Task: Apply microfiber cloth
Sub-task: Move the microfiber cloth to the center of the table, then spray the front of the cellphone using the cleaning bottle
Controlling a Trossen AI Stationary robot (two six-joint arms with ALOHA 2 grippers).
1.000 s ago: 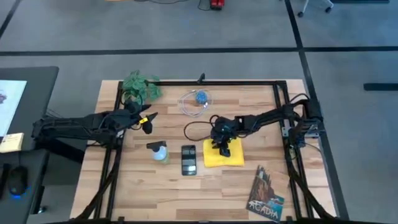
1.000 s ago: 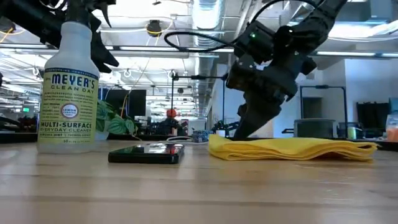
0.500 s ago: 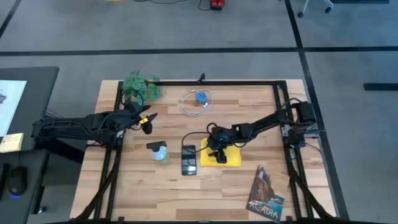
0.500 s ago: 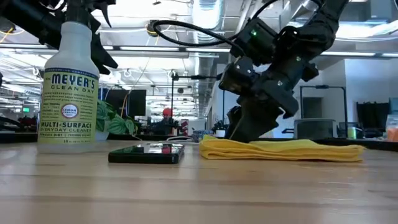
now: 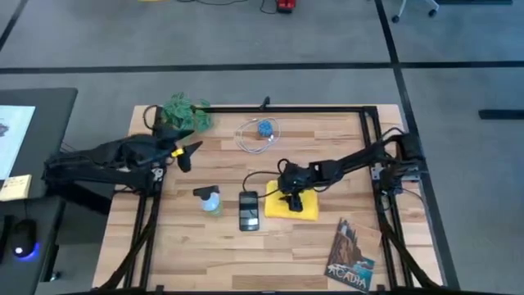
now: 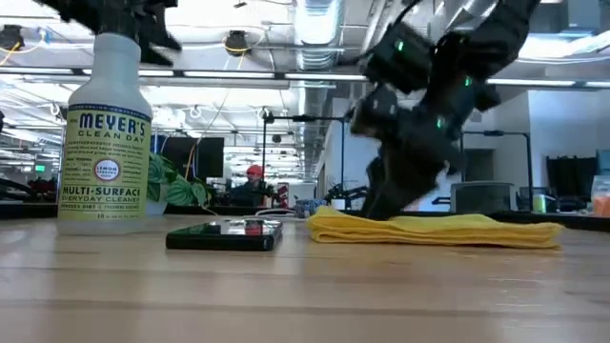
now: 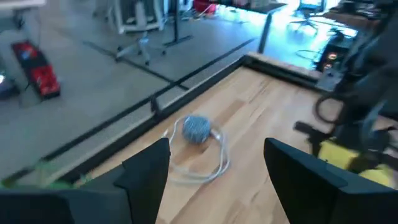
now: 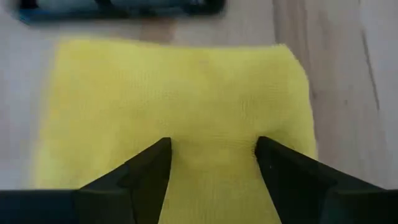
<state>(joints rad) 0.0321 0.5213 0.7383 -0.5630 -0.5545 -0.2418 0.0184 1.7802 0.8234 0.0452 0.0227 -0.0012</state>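
High view: we see the microfiber cloth [image 5: 296, 205] lying flat on the table [image 5: 246, 254], just right of the black smartphone [image 5: 248, 210], w/ a spray bottle [image 5: 210, 199] on the phone's other side. The right gripper [image 5: 291, 197] sits on top of the cloth. The left gripper [image 5: 185, 152] hangs apart, near the green plant [image 5: 184, 111] at the table's far left corner. A booklet [image 5: 350, 255] lies nr the front right.

Low view: cloth [image 6: 438, 229] flat, phone [image 6: 225, 234] just beside it, bottle [image 6: 105, 135] further along; right gripper [image 6: 386, 202] comes down onto the cloth.

Left wrist view: fingers [image 7: 146, 171] spread wide, nothing betw. them; a blue ball w/ clear cord [image 7: 198, 129] lies ahead.

Right wrist view: fingers [image 8: 149, 168] parted, tips resting on the yellow cloth [image 8: 174, 112], phone [image 8: 121, 7] beyond its edge.
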